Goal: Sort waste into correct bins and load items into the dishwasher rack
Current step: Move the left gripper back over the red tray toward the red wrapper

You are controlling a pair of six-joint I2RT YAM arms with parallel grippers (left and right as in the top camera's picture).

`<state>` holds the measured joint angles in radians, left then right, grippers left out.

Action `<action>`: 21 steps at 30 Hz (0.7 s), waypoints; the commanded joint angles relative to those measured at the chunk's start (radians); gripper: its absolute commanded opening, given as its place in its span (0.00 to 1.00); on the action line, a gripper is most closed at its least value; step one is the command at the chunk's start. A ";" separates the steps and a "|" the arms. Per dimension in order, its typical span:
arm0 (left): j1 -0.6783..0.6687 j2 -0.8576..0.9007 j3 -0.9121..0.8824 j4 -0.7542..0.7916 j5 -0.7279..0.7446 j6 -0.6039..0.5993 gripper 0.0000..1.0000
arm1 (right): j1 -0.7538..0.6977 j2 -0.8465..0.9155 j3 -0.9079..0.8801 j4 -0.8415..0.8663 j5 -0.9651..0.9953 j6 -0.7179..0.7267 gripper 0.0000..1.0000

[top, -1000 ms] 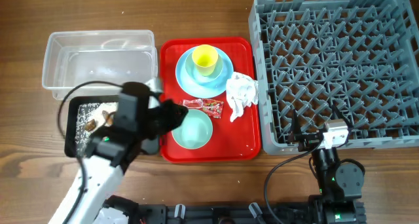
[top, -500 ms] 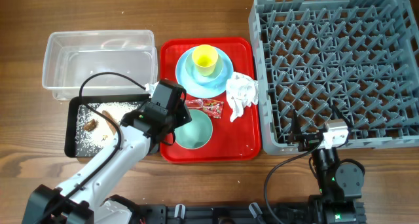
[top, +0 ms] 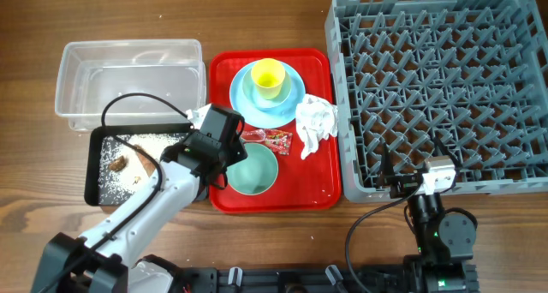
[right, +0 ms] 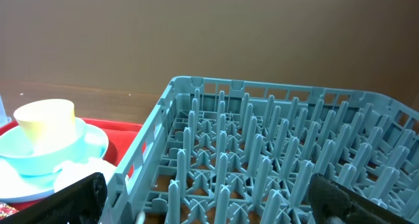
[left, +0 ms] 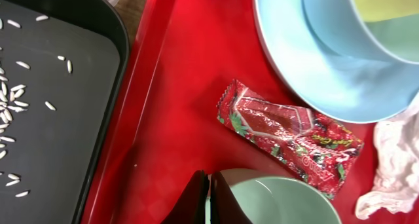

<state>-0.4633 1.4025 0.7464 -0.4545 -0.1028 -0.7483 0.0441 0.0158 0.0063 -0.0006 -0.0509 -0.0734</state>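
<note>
Green bowl (left: 281,201) on red tray (left: 170,119), rim pinched between nearly closed fingers (left: 194,203) of left gripper (left: 209,196). Candy wrapper (left: 288,137) just beyond fingertips. Best approach: firm grip, straight lift clear of wrapper, bowl level toward rack (top: 437,87) far to right of fingers.

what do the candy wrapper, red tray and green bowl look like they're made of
The candy wrapper: thin glossy plastic film, judging by crinkles and glints. The red tray: hard plastic, smooth with soft sheen and moulded raised edge. The pale green bowl: probably matte plastic, plain even colour.
</note>
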 commanded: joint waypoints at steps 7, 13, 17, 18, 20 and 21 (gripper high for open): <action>-0.005 0.069 0.010 0.060 0.002 0.045 0.04 | -0.002 -0.005 -0.001 0.002 0.006 -0.005 1.00; -0.006 0.069 0.010 0.017 0.212 0.046 0.04 | -0.002 -0.005 -0.001 0.003 0.006 -0.005 1.00; -0.006 0.069 0.010 0.017 0.316 0.046 0.04 | -0.002 -0.005 -0.001 0.003 0.006 -0.005 1.00; -0.006 0.069 0.010 0.017 0.328 0.046 0.04 | -0.002 -0.005 -0.001 0.002 0.006 -0.005 1.00; -0.006 0.069 0.011 0.017 0.349 0.047 0.04 | -0.002 -0.005 -0.001 0.003 0.006 -0.005 1.00; -0.006 0.069 0.011 0.022 0.349 0.064 0.04 | -0.002 -0.005 -0.001 0.003 0.006 -0.005 1.00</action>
<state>-0.4641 1.4654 0.7464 -0.4370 0.1921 -0.7155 0.0441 0.0158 0.0063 -0.0010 -0.0509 -0.0734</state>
